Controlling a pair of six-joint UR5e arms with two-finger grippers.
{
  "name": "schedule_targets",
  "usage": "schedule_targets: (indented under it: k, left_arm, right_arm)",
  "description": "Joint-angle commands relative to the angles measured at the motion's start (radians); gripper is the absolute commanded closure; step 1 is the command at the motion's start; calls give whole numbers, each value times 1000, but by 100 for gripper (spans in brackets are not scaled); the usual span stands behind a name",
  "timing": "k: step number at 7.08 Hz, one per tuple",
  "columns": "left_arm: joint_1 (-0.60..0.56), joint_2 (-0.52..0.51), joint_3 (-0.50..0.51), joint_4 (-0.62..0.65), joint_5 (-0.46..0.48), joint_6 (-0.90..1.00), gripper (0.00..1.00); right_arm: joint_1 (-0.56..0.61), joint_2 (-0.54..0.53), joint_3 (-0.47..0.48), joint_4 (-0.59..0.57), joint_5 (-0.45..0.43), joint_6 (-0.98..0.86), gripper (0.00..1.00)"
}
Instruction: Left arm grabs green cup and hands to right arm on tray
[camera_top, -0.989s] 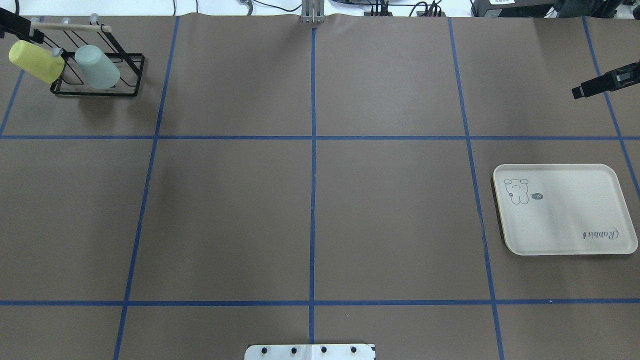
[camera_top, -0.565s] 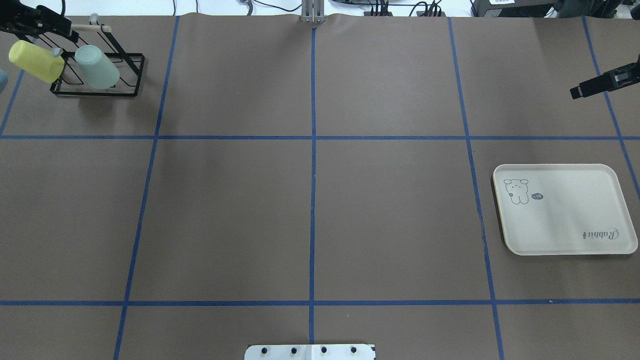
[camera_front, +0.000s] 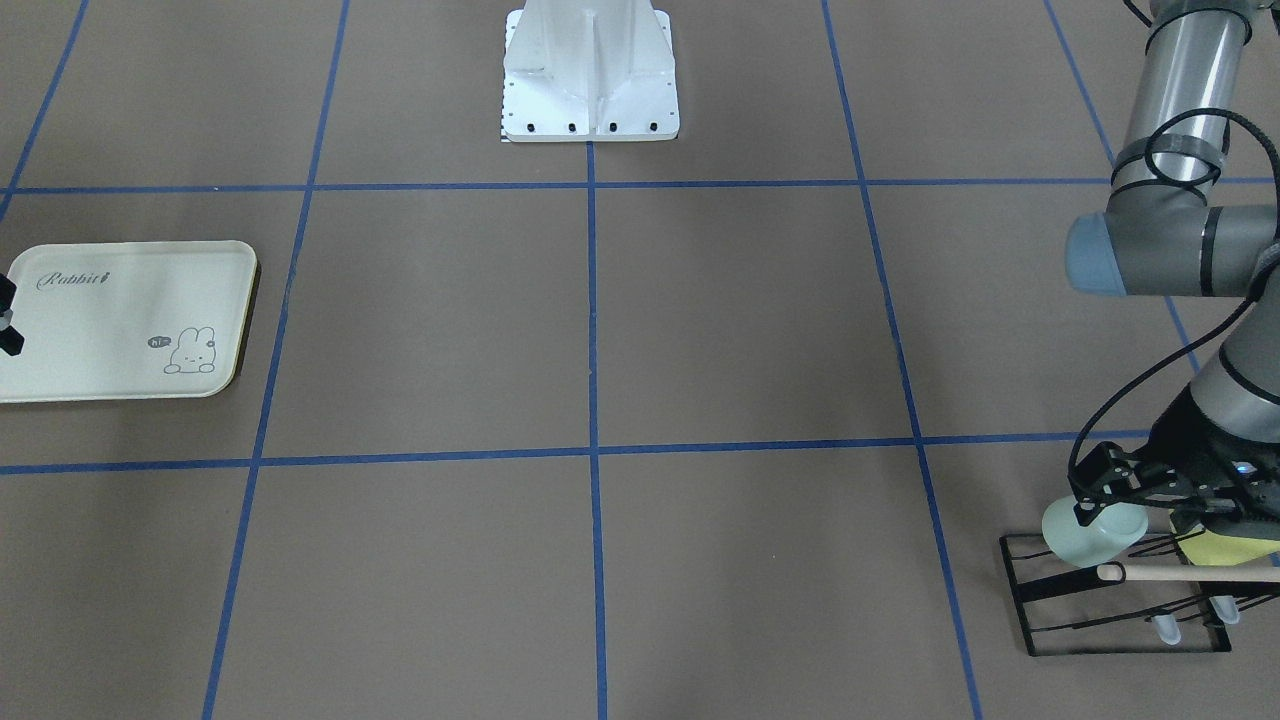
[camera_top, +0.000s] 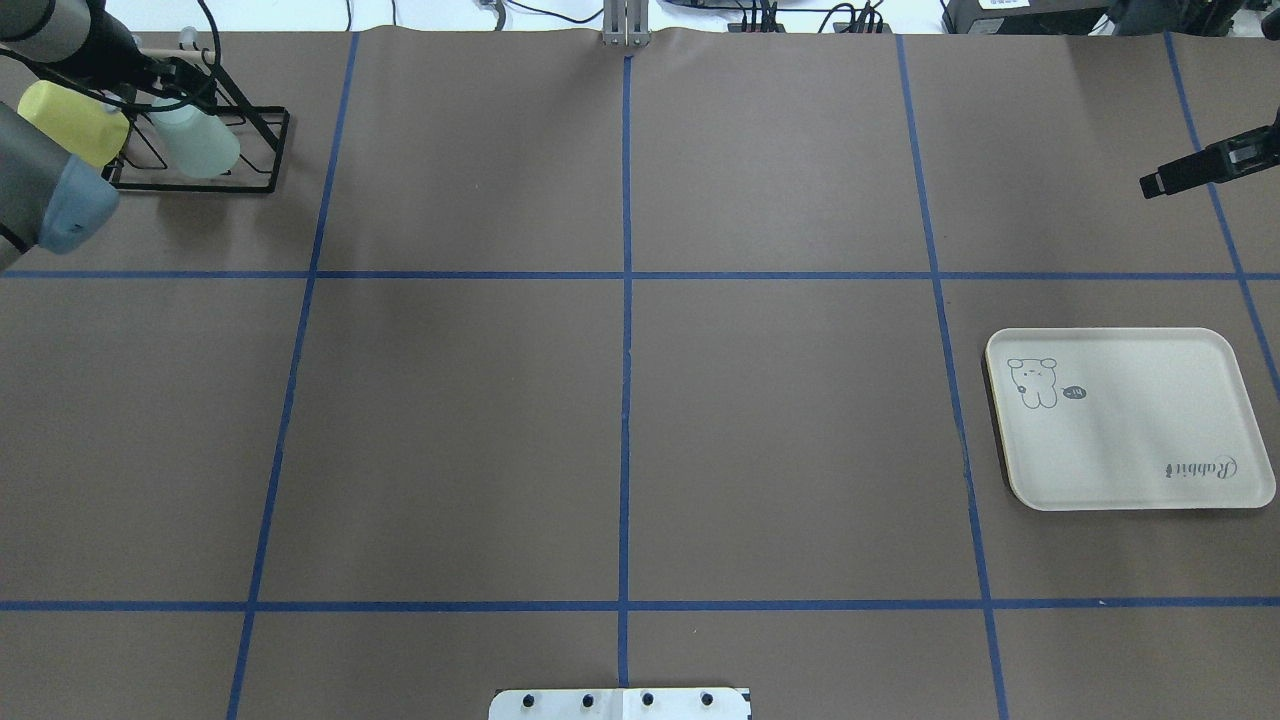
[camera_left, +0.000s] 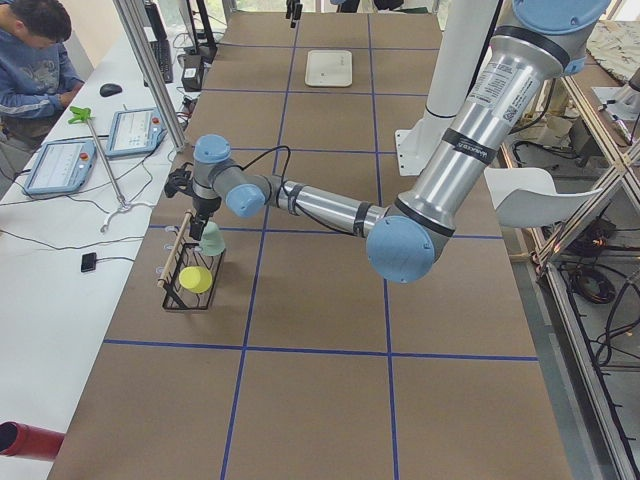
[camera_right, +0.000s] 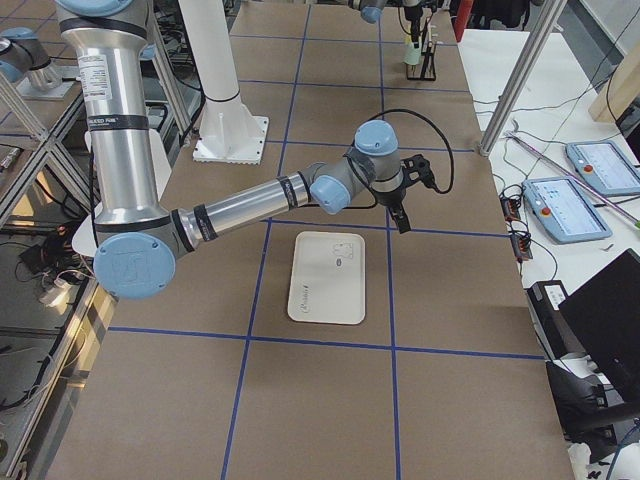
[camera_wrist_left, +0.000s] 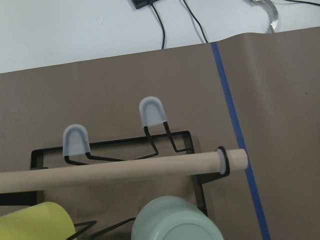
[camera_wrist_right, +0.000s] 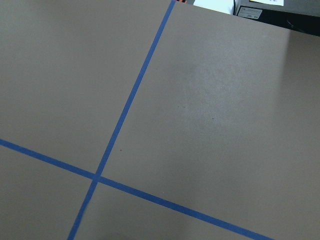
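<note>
The green cup (camera_top: 207, 150) lies tilted on a black wire rack (camera_top: 200, 186) at the far left corner, beside a yellow-green cup (camera_top: 70, 120). It also shows in the front view (camera_front: 1085, 540) and at the bottom of the left wrist view (camera_wrist_left: 175, 222). My left gripper (camera_front: 1135, 505) hangs open just above the green cup, one finger (camera_front: 1085, 508) over its base and not closed on it. The cream tray (camera_top: 1130, 440) lies empty at the right. My right gripper (camera_top: 1158, 184) is open and empty, above the table beyond the tray.
A wooden dowel (camera_wrist_left: 125, 170) runs along the rack's top, right above the cups. Capped wire prongs (camera_wrist_left: 152, 111) stand behind it. The table's far edge and cables lie just past the rack. The robot base plate (camera_top: 620, 703) is at the near centre.
My left arm has swung in from the far left corner and its gripper has come over the green cup on the rack. The right gripper has barely shifted. The cups and tray have not moved.
</note>
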Motion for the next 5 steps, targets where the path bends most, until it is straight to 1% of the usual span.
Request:
schedule_targets:
  k: [1, 5]
  left_arm:
    - [23, -6, 22, 0, 37, 2, 0]
    - [33, -1, 12, 20, 41, 2, 0]
  right_arm:
    - [-2, 0, -2, 0, 0, -1, 0]
    - [-2, -1, -2, 0, 2, 0, 0]
